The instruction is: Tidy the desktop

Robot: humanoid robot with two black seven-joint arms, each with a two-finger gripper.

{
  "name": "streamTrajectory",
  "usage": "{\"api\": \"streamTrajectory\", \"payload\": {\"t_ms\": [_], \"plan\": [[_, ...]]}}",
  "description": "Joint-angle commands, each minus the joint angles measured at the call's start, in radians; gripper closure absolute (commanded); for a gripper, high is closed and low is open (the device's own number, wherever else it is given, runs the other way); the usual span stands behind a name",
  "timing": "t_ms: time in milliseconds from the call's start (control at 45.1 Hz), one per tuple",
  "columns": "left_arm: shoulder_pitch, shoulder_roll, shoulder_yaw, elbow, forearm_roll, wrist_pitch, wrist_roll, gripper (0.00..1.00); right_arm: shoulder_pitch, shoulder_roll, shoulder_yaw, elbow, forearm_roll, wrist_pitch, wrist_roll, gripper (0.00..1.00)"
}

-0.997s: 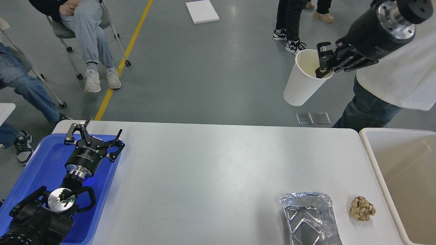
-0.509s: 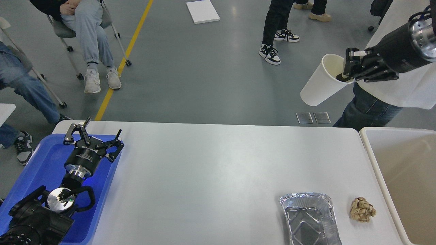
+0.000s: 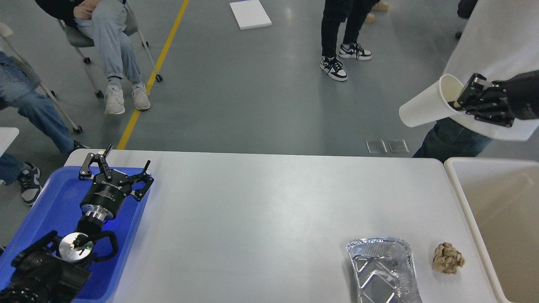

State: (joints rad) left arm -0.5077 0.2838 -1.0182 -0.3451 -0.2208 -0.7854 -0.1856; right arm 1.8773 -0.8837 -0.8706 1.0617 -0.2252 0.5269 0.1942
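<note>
Presently the right gripper [image 3: 462,96], jaws clamped on the rim of a tilted white paper cup [image 3: 425,110], hangs beyond the cream-white bin [image 3: 459,189], which lies below and nearer; the left gripper [image 3: 116,166] idles wide open and empty over the blue tray [image 3: 50,198].

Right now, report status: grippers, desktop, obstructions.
Left gripper open, over blue tray. Right gripper shut on white paper cup, tilted, beyond the table's far edge. Desktop holds foil tray and crumpled paper ball. Person stands close behind cup.

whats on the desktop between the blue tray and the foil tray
Nothing: in the head view the desktop is bare white surface from the blue tray across to the foil tray. The crumpled paper ball lies to the right of the foil tray.
</note>
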Motion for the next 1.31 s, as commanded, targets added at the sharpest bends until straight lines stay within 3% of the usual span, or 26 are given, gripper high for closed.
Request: {"api": "streamTrajectory", "payload": {"t_ms": [0,288,687,1041,1285], "plan": [[0.0,0.0,0.001,0.0,0.0,0.0,0.0,0.0,-0.193,-0.098,0.168,-0.058,0.041,-0.048,0.001,1.0],[0.0,0.0,0.001,0.0,0.0,0.0,0.0,0.0,-0.42,-0.124,0.307,-0.143,0.296,-0.182,0.005,1.0],[0.0,0.0,0.0,0.0,0.0,0.0,0.0,0.0,-0.797,-0.055,0.619,-0.348,0.34,-0.24,0.004,1.0],[0.0,0.0,0.0,0.0,0.0,0.0,-0.002,0.0,-1.021,0.052,0.737,-0.538,0.34,-0.271,0.004,1.0],[0.0,0.0,0.0,0.0,0.0,0.0,-0.002,0.0,-1.123,0.21,0.884,-0.782,0.382,-0.304,0.002,1.0]]}}
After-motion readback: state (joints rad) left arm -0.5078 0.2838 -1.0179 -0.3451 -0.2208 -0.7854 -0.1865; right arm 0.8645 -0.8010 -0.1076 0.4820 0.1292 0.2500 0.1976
